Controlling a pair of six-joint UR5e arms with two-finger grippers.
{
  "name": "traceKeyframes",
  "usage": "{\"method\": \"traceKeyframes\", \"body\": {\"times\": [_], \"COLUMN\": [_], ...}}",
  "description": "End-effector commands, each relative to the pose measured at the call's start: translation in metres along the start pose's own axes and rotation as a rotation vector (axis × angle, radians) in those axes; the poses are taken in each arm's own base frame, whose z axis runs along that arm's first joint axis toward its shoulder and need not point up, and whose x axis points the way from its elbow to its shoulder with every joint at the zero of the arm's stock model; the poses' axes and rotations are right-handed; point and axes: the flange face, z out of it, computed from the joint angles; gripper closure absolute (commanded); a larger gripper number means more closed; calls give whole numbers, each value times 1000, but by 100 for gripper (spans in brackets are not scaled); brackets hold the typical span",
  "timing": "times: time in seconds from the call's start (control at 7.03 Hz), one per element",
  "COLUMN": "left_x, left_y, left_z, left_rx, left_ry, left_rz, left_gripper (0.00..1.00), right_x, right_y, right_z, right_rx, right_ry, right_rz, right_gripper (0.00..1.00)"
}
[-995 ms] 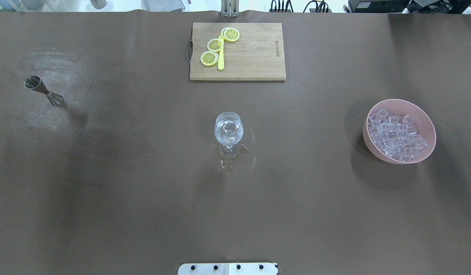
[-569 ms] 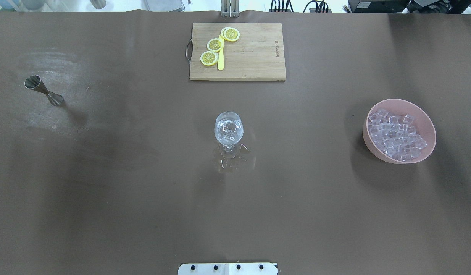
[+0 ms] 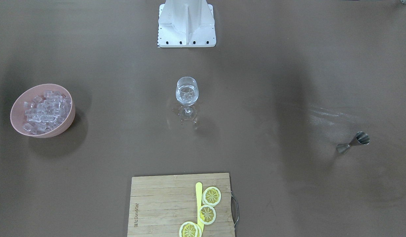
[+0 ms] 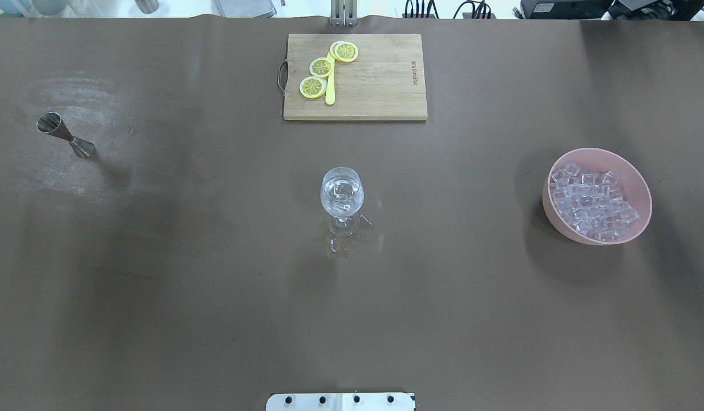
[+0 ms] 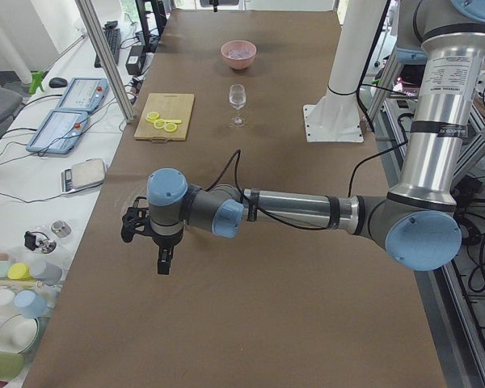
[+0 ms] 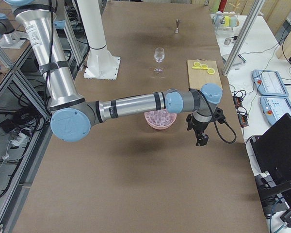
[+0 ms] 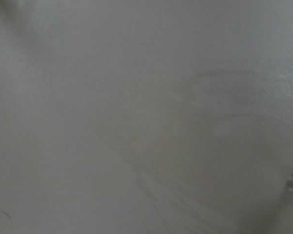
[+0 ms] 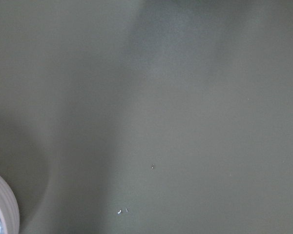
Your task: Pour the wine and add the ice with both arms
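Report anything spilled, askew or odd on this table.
Clear glints lie on the table around the foot of the stemmed glass, possibly spilled liquid or refracted light. Whitish smears mark it near the metal jigger. Nothing else stands out.

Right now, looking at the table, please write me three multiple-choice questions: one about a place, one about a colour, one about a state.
1. Where does the bowl of ice stand? A in the middle; B on the robot's right; C on the robot's left.
2. Which colour is the bowl? A blue; B green; C pink.
3. How is the stemmed glass? A upright, with ice cubes inside; B lying on its side; C upside down.
Answers: 1 B, it sits at the right in the overhead view. 2 C, its wall is pale pink. 3 A, it stands on its foot and cubes show inside.
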Motion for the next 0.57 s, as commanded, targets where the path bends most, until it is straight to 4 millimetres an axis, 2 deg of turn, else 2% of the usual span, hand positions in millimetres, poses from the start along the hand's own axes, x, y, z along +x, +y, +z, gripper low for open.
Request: {"method": "traceKeyframes", "body": {"times": [0.0,0.43], "left_x": [0,1], "left_y": [0,0], "left_z": [0,-1], "left_rx": [0,17], "left_ry": [1,7], "left_rz": [5,20], "left_gripper": [1,2], "right_x": [1,-1], "right_y": [4,6], "right_z": [2,2], "right_rx": [-4,-2], "right_ry": [-1,-2], "right_rz": [-2,-6], "right_gripper": [0,0]}}
